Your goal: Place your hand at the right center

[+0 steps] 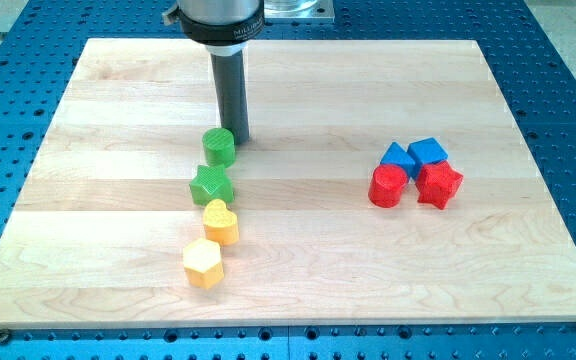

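Note:
My tip [238, 138] rests on the wooden board [298, 90] left of the middle, just to the upper right of a green cylinder [219, 146], almost touching it. Below the cylinder a column runs down the view: a green star [211, 185], a yellow heart [220, 222] and a yellow hexagon [203, 263]. At the view's right centre a tight cluster holds a blue triangle-like block [398, 157], a blue cube [428, 153], a red cylinder [388, 186] and a red star [439, 184]. The tip is far left of this cluster.
The board lies on a blue perforated table [568, 80] that shows on all sides. The arm's dark rod and its mount [216, 20] come down from the view's top.

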You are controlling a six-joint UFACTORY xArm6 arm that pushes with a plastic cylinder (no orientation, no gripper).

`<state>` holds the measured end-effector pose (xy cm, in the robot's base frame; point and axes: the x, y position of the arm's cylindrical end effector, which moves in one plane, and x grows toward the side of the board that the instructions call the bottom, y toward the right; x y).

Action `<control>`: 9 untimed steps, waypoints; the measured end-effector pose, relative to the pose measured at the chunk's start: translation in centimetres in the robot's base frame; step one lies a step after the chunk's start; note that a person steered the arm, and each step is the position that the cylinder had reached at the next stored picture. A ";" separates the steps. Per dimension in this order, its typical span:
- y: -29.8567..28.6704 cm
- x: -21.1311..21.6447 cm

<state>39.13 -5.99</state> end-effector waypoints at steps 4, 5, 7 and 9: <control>0.8 -5.5; 0.8 -5.0; 3.2 -7.1; 26.7 -5.9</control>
<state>33.19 20.70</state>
